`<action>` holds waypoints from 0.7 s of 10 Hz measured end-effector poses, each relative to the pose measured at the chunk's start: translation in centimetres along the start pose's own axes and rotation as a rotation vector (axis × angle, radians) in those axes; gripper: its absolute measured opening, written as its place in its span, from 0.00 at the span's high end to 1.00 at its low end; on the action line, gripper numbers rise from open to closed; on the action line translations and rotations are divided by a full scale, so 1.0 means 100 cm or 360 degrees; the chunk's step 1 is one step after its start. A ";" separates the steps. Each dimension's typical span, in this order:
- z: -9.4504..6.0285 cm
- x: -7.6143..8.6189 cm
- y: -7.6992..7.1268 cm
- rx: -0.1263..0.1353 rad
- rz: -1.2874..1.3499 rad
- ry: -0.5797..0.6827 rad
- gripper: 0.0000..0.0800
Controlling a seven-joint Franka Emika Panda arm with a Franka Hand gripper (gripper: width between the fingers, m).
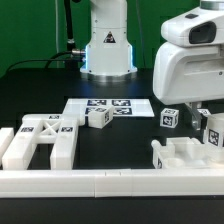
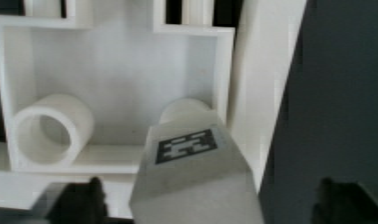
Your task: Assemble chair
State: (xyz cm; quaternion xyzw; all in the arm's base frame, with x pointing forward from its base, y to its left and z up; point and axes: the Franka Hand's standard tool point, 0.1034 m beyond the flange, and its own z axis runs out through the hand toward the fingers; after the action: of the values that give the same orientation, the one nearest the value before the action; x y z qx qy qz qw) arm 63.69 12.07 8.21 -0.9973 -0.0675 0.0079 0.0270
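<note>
Fingers (image 2: 79, 200) of the gripper (image 2: 207, 204) stand apart, dark on either side of a tagged white chair part (image 2: 195, 150). A gap shows beside that part on both sides, so nothing is clamped. The part's black-and-white tag faces the wrist camera. Just behind it lies the blocky seat (image 2: 115, 60), a white walled piece with a round white stub (image 2: 53, 128) inside its recess.

In the exterior view the gripper's bulky white housing (image 1: 190, 60) hangs over the blocky seat, which rests on the black table (image 1: 130, 140) at the exterior view's right, close to the border rail (image 1: 100, 185). The chair lies in loose parts around it. One small cube (image 1: 170, 118) sits just beyond the seat. A second cube (image 1: 98, 116) lies near the middle, at the edge of the marker board (image 1: 112, 105). The flat frame (image 1: 40, 142) lies well apart at the exterior view's left, beside the rail.
</note>
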 end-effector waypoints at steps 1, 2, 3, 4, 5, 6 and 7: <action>0.000 0.000 0.000 0.0000 0.0000 0.0000 0.47; 0.000 0.000 0.000 0.0000 0.0004 0.0000 0.47; 0.000 0.000 0.000 0.0000 0.0033 0.0000 0.64; 0.000 0.000 0.000 0.0000 0.0033 0.0000 0.64; 0.000 0.001 -0.001 0.0018 0.0221 0.0025 0.64; 0.001 0.000 -0.001 0.0031 0.0418 0.0058 0.64; 0.001 -0.001 -0.002 0.0065 0.0667 0.0086 0.64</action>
State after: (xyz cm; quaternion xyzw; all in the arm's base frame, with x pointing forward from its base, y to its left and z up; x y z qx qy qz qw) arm 63.61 12.22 8.10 -0.9886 0.1424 -0.0121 0.0467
